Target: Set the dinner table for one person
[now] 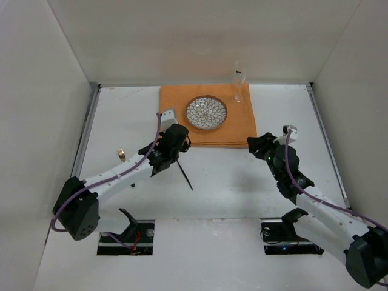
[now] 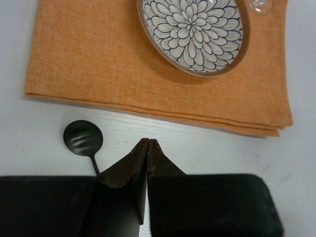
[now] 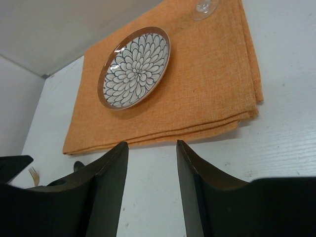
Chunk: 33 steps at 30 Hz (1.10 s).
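On the white dinner table an orange cloth lies at the back. A flower-patterned plate sits on it, and a clear wine glass stands at its far right corner. A black spoon lies on the table just before the cloth's near edge. Its bowl is left of my left gripper and its handle runs under the left finger. The left gripper is shut, with nothing seen between the jaws. My right gripper is open and empty, well above the table near the cloth's near right corner.
A gold fork lies at the left near the metal rail and shows in the right wrist view. Another rail runs along the right edge. White walls stand close at the back and sides.
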Available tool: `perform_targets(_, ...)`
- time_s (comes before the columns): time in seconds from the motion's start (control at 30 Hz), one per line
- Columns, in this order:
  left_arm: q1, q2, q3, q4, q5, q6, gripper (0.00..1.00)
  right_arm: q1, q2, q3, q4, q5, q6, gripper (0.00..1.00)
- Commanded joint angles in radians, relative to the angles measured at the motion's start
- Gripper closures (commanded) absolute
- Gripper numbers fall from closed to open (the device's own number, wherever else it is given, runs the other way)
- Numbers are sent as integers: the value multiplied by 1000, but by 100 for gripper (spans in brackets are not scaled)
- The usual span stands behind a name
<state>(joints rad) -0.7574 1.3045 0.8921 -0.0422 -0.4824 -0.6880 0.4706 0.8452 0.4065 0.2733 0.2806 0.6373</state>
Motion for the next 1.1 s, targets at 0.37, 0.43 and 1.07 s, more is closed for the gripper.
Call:
perform_targets(0.37, -134, 58, -130, -226, -76, -313, 63, 0, 61, 18, 32, -3, 7, 49)
perform_targets(0.43, -151, 87, -121, -234, -90, -355, 61, 1, 61, 18, 32, -3, 7, 49)
perform_targets(1.07, -132, 288, -111, -139, -79, -401, 74, 20, 49, 20, 37, -23, 9, 49)
